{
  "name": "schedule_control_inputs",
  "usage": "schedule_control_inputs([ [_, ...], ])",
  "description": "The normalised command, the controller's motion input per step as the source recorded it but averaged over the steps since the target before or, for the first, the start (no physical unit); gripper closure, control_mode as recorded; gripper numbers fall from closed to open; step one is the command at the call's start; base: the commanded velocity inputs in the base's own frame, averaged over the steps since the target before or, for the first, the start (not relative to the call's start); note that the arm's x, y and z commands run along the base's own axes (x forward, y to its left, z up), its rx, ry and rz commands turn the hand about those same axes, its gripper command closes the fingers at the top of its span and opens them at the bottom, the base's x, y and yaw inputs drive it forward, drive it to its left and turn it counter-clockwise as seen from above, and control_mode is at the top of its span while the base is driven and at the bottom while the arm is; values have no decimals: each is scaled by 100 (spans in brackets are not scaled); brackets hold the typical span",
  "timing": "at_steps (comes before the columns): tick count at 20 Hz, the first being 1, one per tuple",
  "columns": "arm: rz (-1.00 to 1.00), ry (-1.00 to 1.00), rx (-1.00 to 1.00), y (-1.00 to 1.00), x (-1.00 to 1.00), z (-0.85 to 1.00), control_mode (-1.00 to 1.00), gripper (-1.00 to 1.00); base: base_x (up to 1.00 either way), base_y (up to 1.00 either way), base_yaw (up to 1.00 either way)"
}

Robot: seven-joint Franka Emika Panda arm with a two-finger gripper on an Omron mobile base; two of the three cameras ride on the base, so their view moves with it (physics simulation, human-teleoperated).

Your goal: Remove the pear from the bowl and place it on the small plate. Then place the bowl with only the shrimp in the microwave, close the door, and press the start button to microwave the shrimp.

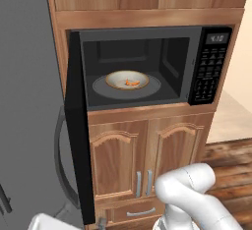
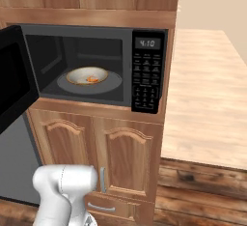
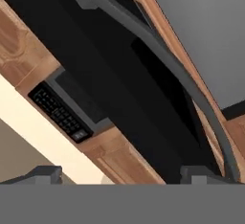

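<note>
while the black glass-windowed door (image 1: 78,126) hangs wide open | cream gold-rimmed bowl (image 1: 127,80) with orange shrimp (image 1: 130,82) on grey turntable (image 1: 101,87) | wooden cabinets (image 1: 147,155) below | gripper (image 3: 119,173) facing door, jaws wide

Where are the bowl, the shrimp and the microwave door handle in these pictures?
bowl (image 1: 117,78): left base view, left inner wall.
shrimp (image 1: 130,82): left base view, middle of the orange piece.
door handle (image 3: 162,51): hand view, middle of the grey bar.

Black microwave (image 1: 142,67) with a black door (image 1: 78,126) and grey bar handle (image 3: 158,50). Inside, a grey turntable (image 1: 101,87) carries a cream bowl (image 1: 127,80) with a tan-gold rim, holding an orange shrimp (image 1: 130,82). Reddish-brown wooden cabinets (image 1: 147,155) surround it.
</note>
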Motion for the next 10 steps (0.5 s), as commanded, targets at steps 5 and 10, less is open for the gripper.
schedule_control_inputs([
  [5, 2, -2, -8, 55, -7, -11, -100, -100, 0, 0, 0],
  [10, 1, 9, -8, 76, 55, -21, -100, -100, 0, 0, 0],
])
